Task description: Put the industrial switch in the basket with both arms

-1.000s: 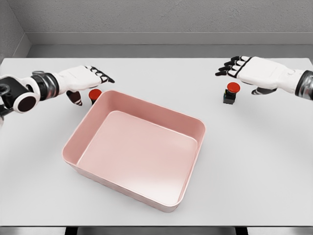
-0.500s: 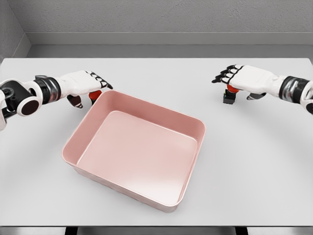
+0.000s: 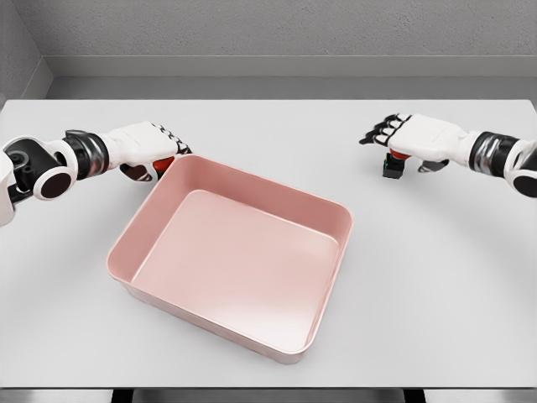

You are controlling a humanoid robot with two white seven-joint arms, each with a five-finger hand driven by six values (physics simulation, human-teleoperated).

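Note:
Two industrial switches with red push-buttons stand on the white table. The left switch (image 3: pixel 164 165) sits against the far left corner of the pink basket (image 3: pixel 327 277), mostly hidden under my left hand (image 3: pixel 159 158), whose fingers arch over it with the thumb (image 3: pixel 137 173) beside it. To the right of the basket, the right switch (image 3: pixel 391 167) shows its black base and a sliver of red. My right hand (image 3: pixel 401 148) hovers low over it with its fingers stretched past the button. Neither hand visibly clamps a switch.
The basket is a wide, shallow pink tub at the table's centre, set at an angle, with nothing inside. The table's front edge (image 3: pixel 268 389) runs along the bottom. A grey wall stands behind the table.
Both hands have come down and slid inward over their switches. The left hand now hides most of its red button, and the right hand covers the top of its own.

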